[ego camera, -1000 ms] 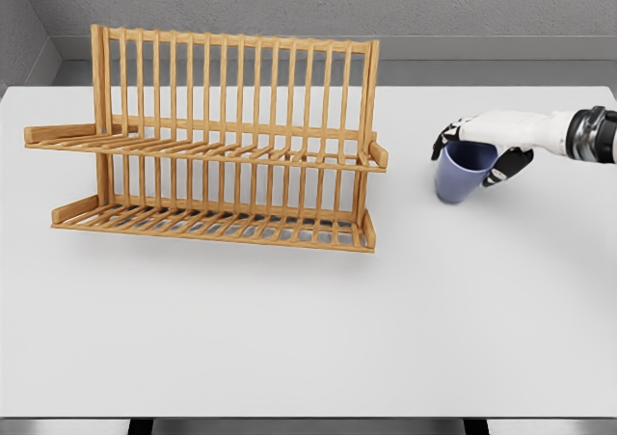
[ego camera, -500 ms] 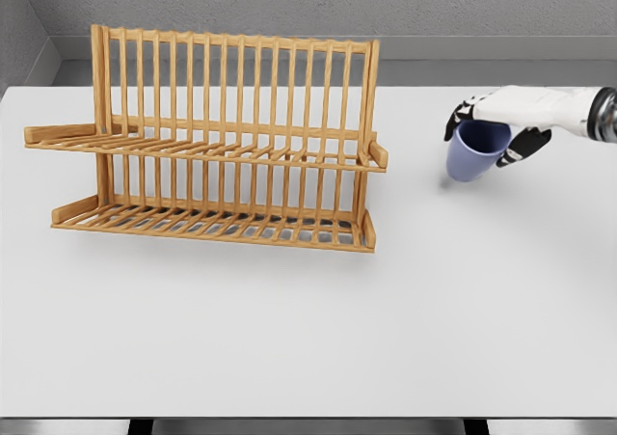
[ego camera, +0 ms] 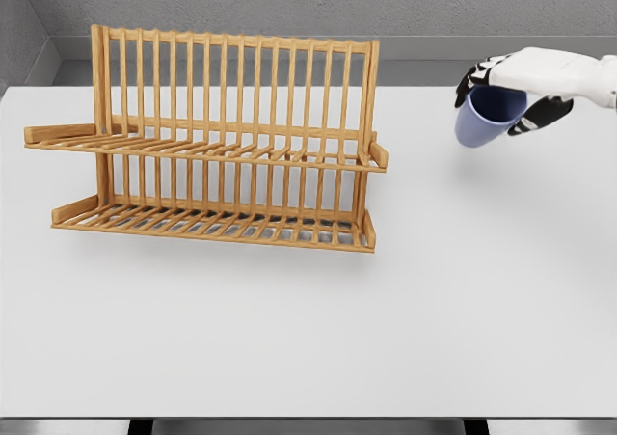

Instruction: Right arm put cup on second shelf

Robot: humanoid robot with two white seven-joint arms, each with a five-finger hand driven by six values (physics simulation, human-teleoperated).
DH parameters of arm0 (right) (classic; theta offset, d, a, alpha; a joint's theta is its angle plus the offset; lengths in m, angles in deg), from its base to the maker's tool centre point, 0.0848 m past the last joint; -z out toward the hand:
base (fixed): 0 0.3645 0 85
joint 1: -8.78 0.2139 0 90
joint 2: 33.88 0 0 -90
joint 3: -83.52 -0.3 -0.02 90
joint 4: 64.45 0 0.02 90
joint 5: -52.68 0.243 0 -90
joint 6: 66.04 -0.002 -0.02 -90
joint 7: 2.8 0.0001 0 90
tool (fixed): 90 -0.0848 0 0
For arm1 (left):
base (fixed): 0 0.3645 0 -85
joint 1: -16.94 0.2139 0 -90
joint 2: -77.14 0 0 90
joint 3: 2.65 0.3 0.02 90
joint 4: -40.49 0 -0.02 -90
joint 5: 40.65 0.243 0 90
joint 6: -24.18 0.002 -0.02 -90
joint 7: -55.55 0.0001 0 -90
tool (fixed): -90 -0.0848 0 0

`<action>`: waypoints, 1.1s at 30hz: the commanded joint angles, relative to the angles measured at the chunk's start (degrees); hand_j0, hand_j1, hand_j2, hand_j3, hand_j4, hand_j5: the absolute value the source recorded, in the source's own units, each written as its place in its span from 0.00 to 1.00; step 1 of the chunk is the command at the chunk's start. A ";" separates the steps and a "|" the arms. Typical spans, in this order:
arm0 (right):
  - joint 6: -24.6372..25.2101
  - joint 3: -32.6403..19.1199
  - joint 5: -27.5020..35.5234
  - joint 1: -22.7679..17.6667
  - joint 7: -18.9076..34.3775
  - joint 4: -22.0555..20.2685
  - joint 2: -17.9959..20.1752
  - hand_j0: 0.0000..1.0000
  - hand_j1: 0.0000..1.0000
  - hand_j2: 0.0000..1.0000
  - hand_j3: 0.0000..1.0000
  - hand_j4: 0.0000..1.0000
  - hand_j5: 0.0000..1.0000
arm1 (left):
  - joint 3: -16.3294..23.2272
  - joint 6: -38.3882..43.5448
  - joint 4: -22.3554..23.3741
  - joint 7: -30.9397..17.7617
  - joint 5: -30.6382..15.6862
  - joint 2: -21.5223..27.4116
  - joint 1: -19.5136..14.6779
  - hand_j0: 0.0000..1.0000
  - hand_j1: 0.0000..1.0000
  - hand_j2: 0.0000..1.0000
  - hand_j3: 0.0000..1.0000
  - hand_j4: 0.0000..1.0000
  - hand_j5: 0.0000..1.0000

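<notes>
Cup (ego camera: 479,122) — higher now, in right hand (ego camera: 511,88)

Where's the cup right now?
In the head view the blue cup is at upper right, gripped from above by the right hand and lifted off the white table, right of the wooden rack.

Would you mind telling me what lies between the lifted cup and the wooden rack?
Nothing: in the head view only bare white table lies between the blue cup, held by the right hand, and the wooden rack.
</notes>
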 commanded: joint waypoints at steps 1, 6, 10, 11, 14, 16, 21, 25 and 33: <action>0.13 -1.29 0.19 0.00 -0.04 -0.83 0.17 0.62 0.62 0.62 0.62 0.62 0.62 | -0.01 0.00 -0.01 0.04 -0.01 0.00 0.00 1.00 1.00 1.00 1.00 1.00 1.00; 0.31 -2.87 0.10 -0.09 -0.04 -5.14 0.17 0.62 0.62 0.62 0.62 0.62 0.62 | -0.01 0.00 -0.01 0.04 -0.01 0.00 0.00 1.00 1.00 1.00 1.00 1.00 1.00; 0.31 -3.05 0.02 0.09 -0.04 -7.78 1.13 0.62 0.62 0.62 0.62 0.62 0.62 | -0.01 0.00 -0.01 -0.05 -0.01 0.00 0.00 1.00 1.00 1.00 1.00 1.00 1.00; 0.31 -4.80 0.02 -0.17 -0.04 -8.04 1.57 0.62 0.62 0.62 0.62 0.62 0.62 | -0.01 0.00 -0.01 -0.05 -0.01 0.00 0.00 1.00 1.00 1.00 1.00 1.00 1.00; 0.31 -5.51 0.02 -0.17 -0.04 -9.18 2.28 0.62 0.62 0.62 0.62 0.62 0.62 | -0.01 0.00 -0.01 0.04 -0.01 0.00 0.00 1.00 1.00 1.00 1.00 1.00 1.00; 0.31 -6.92 0.02 -0.09 -0.04 -9.18 2.19 0.62 0.62 0.62 0.62 0.62 0.62 | -0.01 0.00 -0.01 0.04 -0.01 0.00 0.00 1.00 1.00 1.00 1.00 1.00 1.00; 0.22 -7.44 0.02 0.00 -0.04 -9.18 3.33 0.62 0.62 0.62 0.62 0.62 0.62 | -0.01 0.00 -0.01 -0.05 -0.01 0.00 0.00 1.00 1.00 1.00 1.00 1.00 1.00; 0.13 -8.76 0.02 -0.70 -0.04 -12.79 4.91 0.63 0.63 0.63 0.63 0.63 0.63 | -0.01 0.00 -0.01 -0.05 -0.01 0.00 0.00 1.00 1.00 1.00 1.00 1.00 1.00; 0.04 -8.76 0.10 -0.96 -0.04 -18.32 4.39 0.63 0.63 0.63 0.63 0.63 0.63 | -0.01 0.00 -0.01 -0.05 -0.01 0.00 0.00 1.00 1.00 1.00 1.00 1.00 1.00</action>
